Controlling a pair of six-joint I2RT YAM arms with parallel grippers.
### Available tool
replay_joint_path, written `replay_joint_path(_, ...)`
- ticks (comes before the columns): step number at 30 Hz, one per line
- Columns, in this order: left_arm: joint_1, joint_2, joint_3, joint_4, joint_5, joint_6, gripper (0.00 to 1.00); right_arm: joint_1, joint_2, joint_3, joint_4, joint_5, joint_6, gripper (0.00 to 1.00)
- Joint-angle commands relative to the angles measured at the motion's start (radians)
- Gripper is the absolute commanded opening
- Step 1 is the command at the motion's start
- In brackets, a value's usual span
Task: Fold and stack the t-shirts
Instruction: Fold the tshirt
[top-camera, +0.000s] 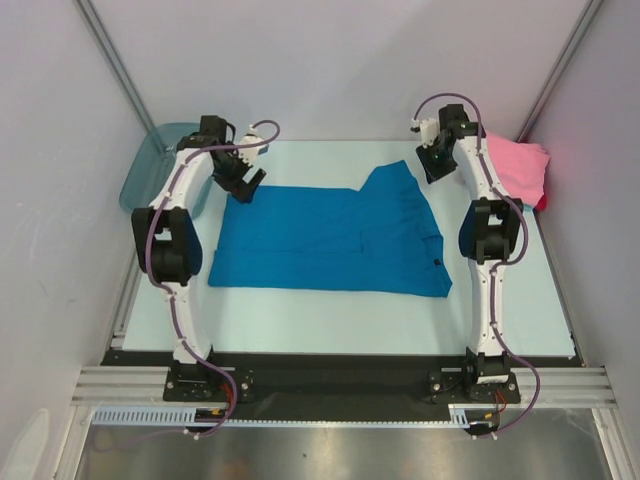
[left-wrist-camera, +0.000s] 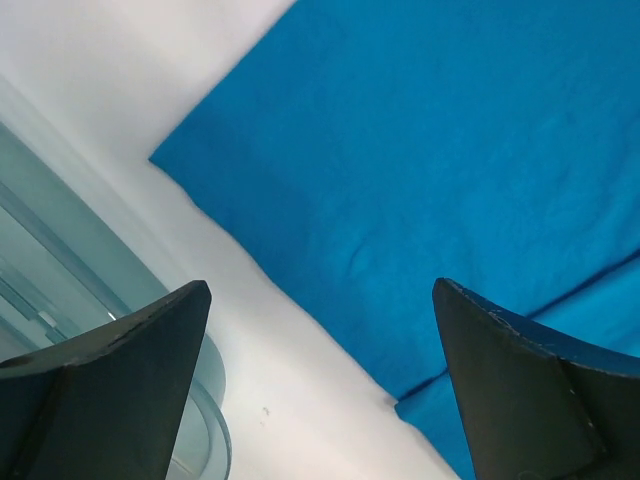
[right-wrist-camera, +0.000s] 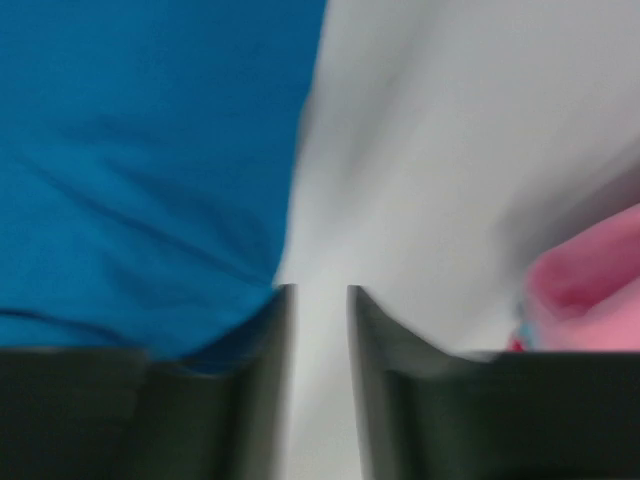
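A bright blue t-shirt (top-camera: 330, 240) lies spread flat across the middle of the table, one sleeve pointing to the back. A pink t-shirt (top-camera: 520, 165) sits bunched at the back right, with a red edge under it. My left gripper (top-camera: 243, 185) hangs over the blue shirt's back left corner. Its jaws stand wide open and empty (left-wrist-camera: 320, 290), with the shirt's edge (left-wrist-camera: 430, 150) and bare table below. My right gripper (top-camera: 437, 165) is by the shirt's raised sleeve. In the blurred right wrist view (right-wrist-camera: 320, 295) its jaws stand a little apart, with only table between them, blue cloth (right-wrist-camera: 140, 150) to the left and pink cloth (right-wrist-camera: 590, 270) to the right.
A translucent teal tub (top-camera: 150, 165) stands at the back left corner, just beyond the left gripper, and its rim (left-wrist-camera: 60, 250) shows in the left wrist view. White walls close in the table on three sides.
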Motion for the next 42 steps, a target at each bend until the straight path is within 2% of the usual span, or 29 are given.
replay_joint_path(1, -0.032, -0.061, 0.025, 0.047, 0.003, -0.036, 1.00, 0.017, -0.108, -0.073, -0.136, -0.118, -0.047, 0.24)
replay_joint_path(2, -0.040, -0.063, 0.025, 0.049, -0.001, -0.036, 1.00, 0.019, -0.136, -0.101, -0.167, -0.123, -0.071, 0.07)
replay_joint_path(3, -0.043, -0.065, 0.022, 0.049, -0.009, -0.036, 1.00, 0.019, -0.148, -0.131, -0.177, -0.130, -0.076, 0.00)
replay_joint_path(8, -0.072, -0.071, 0.010, 0.055, -0.023, -0.030, 1.00, -0.013, -0.214, -0.257, -0.148, -0.150, -0.076, 0.00)
replay_joint_path(16, -0.098, -0.072, 0.013, 0.056, -0.054, -0.019, 1.00, -0.016, -0.217, -0.262, -0.196, -0.138, -0.116, 0.00)
replay_joint_path(23, -0.097, -0.084, -0.006, 0.064, -0.077, -0.022, 1.00, -0.003, -0.254, -0.346, -0.282, -0.092, -0.212, 0.00)
replay_joint_path(30, -0.097, -0.088, -0.016, 0.073, -0.086, -0.019, 1.00, -0.004, -0.288, -0.425, -0.302, -0.078, -0.236, 0.00)
replay_joint_path(42, -0.097, -0.085, -0.016, 0.085, -0.092, -0.011, 1.00, 0.014, -0.268, -0.526, -0.238, -0.090, -0.211, 0.00)
